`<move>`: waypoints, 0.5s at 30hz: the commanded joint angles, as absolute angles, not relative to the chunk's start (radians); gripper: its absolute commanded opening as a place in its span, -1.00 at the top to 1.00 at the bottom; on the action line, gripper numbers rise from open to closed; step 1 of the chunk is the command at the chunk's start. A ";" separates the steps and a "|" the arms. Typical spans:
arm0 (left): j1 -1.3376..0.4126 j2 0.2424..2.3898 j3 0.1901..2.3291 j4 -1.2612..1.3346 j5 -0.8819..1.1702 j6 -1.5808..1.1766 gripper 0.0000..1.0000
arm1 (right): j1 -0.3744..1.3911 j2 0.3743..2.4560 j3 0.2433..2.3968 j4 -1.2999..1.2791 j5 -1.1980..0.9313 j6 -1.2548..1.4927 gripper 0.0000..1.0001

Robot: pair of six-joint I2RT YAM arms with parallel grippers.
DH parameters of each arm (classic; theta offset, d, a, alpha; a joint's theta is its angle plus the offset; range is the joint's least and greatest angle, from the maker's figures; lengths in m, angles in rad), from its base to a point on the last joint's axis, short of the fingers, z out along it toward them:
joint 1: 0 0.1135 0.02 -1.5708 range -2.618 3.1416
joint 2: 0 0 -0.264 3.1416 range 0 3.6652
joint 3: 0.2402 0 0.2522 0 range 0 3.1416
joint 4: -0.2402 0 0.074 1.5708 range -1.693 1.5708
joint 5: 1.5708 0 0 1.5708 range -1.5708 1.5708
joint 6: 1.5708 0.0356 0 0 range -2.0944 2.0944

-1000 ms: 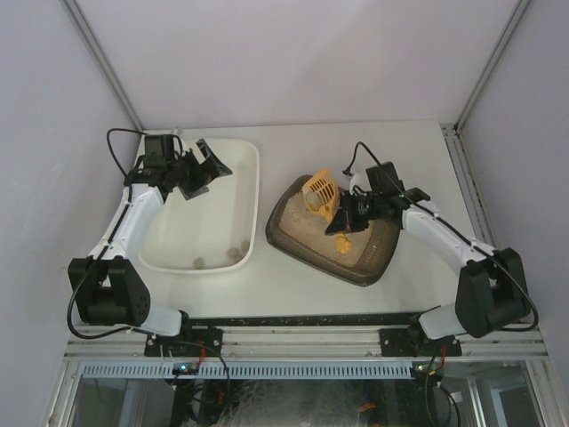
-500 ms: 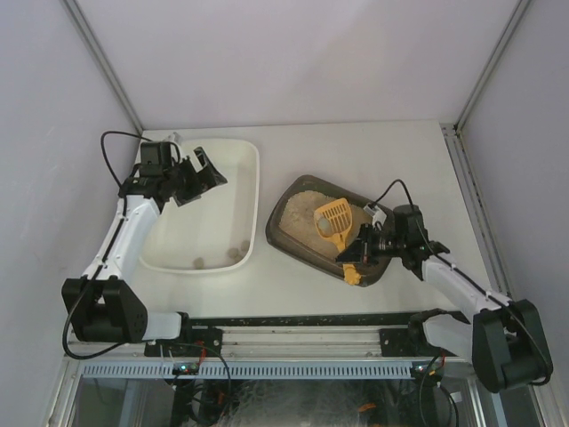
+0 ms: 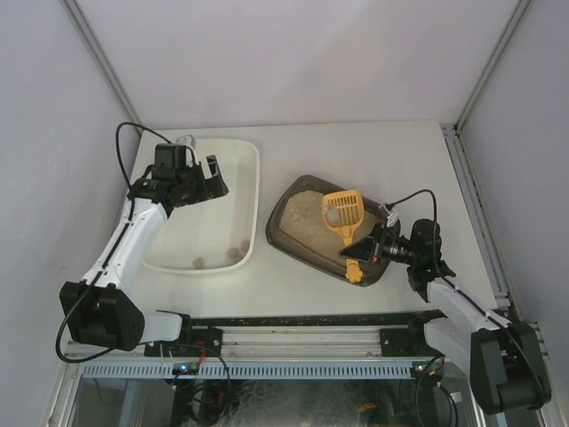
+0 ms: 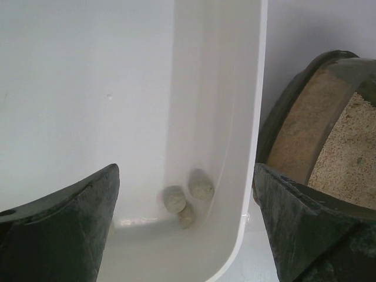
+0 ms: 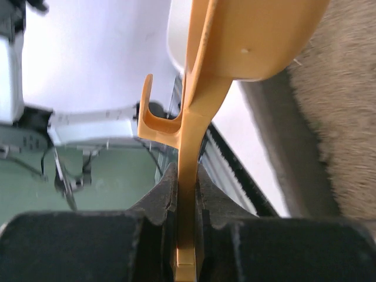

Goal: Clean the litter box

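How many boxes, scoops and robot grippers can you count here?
Boxes: 2, the white rectangular plastic tub and the dark grey-brown rectangular plastic litter box
Scoops: 1, the yellow plastic scoop
Robot grippers: 2, the left gripper and the right gripper
Total: 5

The litter box point(image 3: 277, 238) was dark, smooth plastic holding grainy beige litter point(image 3: 302, 213); the white tub point(image 3: 213, 222) looked glossy plastic, the scoop point(image 3: 349, 203) smooth yellow plastic.

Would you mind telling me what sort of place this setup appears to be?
Probably a lab robot test cell: plain white walls in an aluminium frame, a left arm and right arm bolted to a rail, and a litter box beside a white tub.
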State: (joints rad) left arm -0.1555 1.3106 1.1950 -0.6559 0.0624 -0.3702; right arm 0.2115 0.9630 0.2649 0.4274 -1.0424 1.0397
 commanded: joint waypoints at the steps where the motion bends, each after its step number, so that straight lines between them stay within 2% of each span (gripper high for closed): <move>1: -0.166 1.268 1.194 -0.647 0.027 -0.322 -0.99 | 0.167 0.958 0.259 0.430 -1.003 1.024 1.00; 3: -0.168 1.271 1.194 -0.648 0.026 -0.319 -0.99 | 0.234 0.980 0.293 0.403 -0.983 0.996 1.00; 8: -0.174 1.274 1.196 -0.652 0.029 -0.311 -0.99 | 0.143 1.019 0.281 0.452 -1.012 1.011 1.00; 12: -0.176 1.276 1.200 -0.655 0.022 -0.299 -1.00 | 0.247 1.068 0.332 0.435 -0.983 0.990 1.00; 15: -0.175 1.288 1.223 -0.677 -0.002 -0.286 -0.99 | 0.164 1.094 0.282 0.559 -1.009 1.062 1.00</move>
